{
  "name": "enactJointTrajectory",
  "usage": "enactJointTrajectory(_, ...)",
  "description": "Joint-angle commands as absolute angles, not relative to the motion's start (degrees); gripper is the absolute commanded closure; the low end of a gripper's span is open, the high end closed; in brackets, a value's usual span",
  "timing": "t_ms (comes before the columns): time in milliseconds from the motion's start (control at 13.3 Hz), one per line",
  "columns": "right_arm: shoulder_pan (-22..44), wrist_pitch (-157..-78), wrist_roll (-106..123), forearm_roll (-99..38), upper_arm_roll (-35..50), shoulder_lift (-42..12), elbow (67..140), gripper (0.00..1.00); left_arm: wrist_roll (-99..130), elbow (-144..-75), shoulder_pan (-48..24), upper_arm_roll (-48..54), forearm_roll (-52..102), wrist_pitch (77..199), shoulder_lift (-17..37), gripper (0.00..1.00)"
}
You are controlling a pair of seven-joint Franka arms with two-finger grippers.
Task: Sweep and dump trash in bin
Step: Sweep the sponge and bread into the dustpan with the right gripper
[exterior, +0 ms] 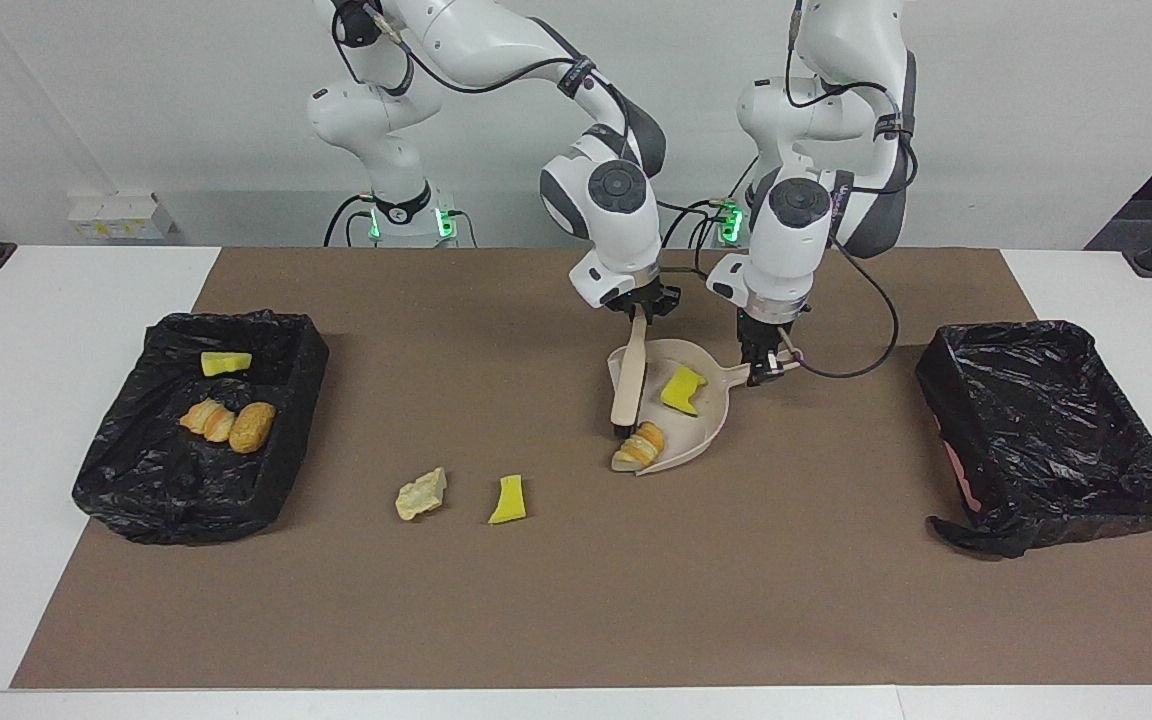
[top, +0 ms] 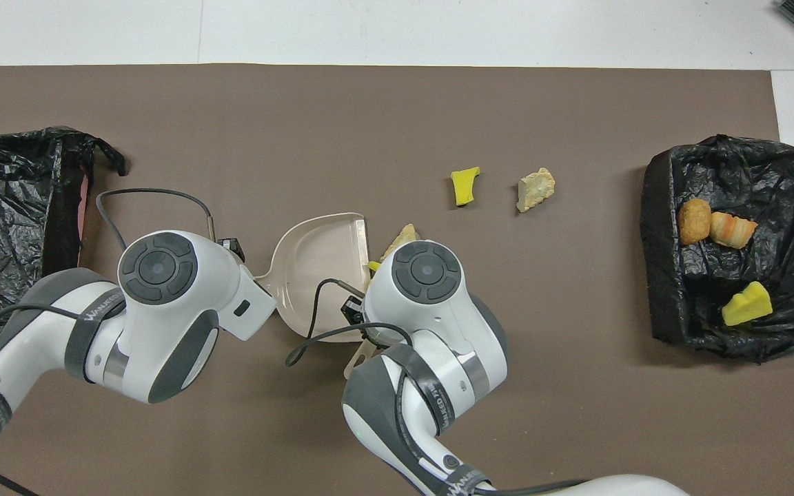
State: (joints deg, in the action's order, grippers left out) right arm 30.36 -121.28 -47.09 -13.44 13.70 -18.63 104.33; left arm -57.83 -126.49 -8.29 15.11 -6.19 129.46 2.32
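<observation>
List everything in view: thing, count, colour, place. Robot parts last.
dustpan: one, beige, mid-mat, holding a yellow scrap with a pale striped scrap at its lip
brush: one, beige, across the dustpan's mouth
loose scraps: two, a pale chunk and a yellow piece, on the mat farther from the robots than the dustpan
filled bin: one, black-lined, right arm's end, holding three scraps
empty bin: one, black-lined, left arm's end
mat: one, brown, on the white table
right gripper: shut on brush
left gripper: shut on dustpan
</observation>
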Motion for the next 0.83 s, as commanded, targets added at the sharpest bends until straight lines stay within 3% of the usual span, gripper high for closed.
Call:
enactJointTrajectory(0, 28.05, -118.66, -39.5, -12.3, 13.98, -15.93, 103.27, 1.0, -57.22, -128.41, -8.97, 14.41, -5.27, 131.04, 0.62, 1.0)
enactJointTrajectory(151, 25.41, -114.97, -33.95, -12.04, 13.8, -14.07, 102.83, 1.0, -56.43, -128.41, -9.05, 14.41, -5.27, 131.04, 0.62, 1.0)
enactJointTrajectory(377, 22.78, -115.4, -27.0, -7.67, 13.45, -13.97, 102.83, 1.0, -53.0, -128.32, -9.05, 14.5, -5.1, 131.04, 0.7, 1.0)
enactJointTrajectory(754, 10.31, -114.52, -17.85, 4.79, 13.45, -15.81, 102.75, 1.0, -42.03, -128.06, -9.75, 14.5, -2.9, 131.4, 0.88, 1.0)
